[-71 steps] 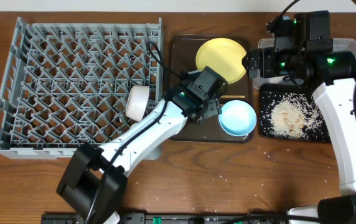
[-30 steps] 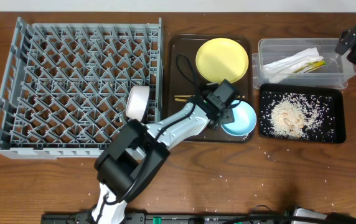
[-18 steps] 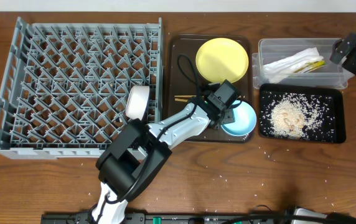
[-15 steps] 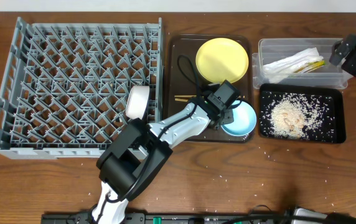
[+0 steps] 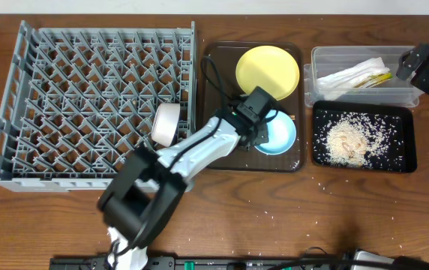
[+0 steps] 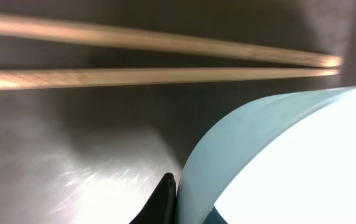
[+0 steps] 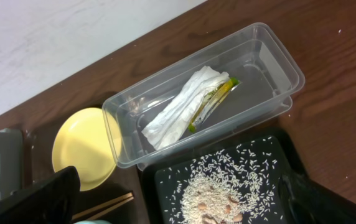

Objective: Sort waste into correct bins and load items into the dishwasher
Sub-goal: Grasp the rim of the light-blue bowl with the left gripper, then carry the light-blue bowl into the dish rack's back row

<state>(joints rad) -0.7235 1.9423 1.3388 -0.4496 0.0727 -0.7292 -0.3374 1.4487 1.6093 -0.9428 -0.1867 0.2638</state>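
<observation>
Robot lab setup, wooden table, white wall, staged dish rack

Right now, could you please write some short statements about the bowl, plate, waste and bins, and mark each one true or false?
The left gripper is shut on the blue bowl's rim. True.
The cup is in the rack. True.
The plate stands in the rack. False: it lies on the brown tray.
The napkin lies in the tub. True.
The rice is in the tub too. False: it is in the black tray.
</observation>
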